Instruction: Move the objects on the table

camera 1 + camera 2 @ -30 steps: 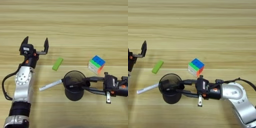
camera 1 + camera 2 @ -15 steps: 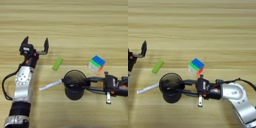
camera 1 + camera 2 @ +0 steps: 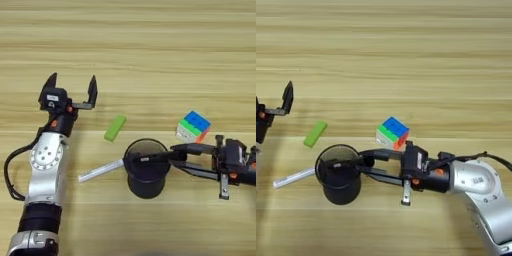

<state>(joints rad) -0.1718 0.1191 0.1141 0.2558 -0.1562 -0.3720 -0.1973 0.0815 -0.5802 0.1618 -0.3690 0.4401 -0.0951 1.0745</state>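
A: Where's the black pen [image 3: 152, 158]?
B: Pinched in the right gripper [image 3: 172, 156], lying nearly level, tip leftward over the black mesh pen cup [image 3: 147, 168].
A: Left gripper [image 3: 70, 90]?
B: Spread wide, empty, beside the green rectangular block [image 3: 115, 127].

Pen cup [image 3: 146, 170] at worktop [image 3: 150, 50] centre-front; marker [image 3: 100, 170] lying just left of it, block [image 3: 115, 127] behind-left, puzzle cube [image 3: 193, 127] behind-right. Left end effector [image 3: 70, 90] far left (well apart), right end effector [image 3: 150, 159] reaching over cup rim from the right.
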